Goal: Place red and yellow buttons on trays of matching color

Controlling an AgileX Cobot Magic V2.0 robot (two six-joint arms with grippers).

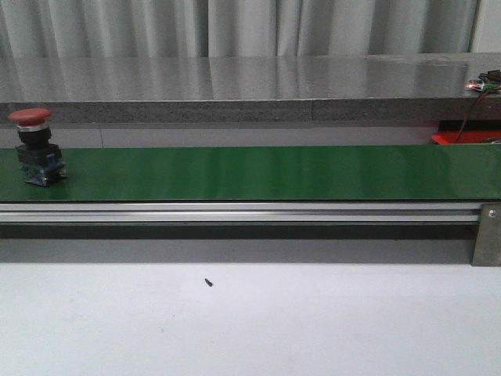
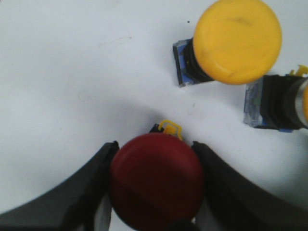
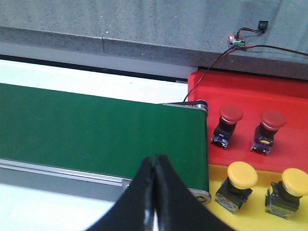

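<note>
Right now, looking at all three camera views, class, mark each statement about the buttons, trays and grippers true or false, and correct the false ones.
1. A red button stands on the green belt. True.
2. The right gripper is wide open. False: its fingers are shut together, empty.
3. The red tray holds two red buttons. True.
4. The left gripper brackets a yellow button. False: a red-capped button sits between its fingers.
5. The yellow tray holds no buttons. False: two yellow buttons sit on it.

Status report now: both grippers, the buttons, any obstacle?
Left gripper shut on red mushroom button. Right gripper shut, empty. Another red button on green belt.
</note>
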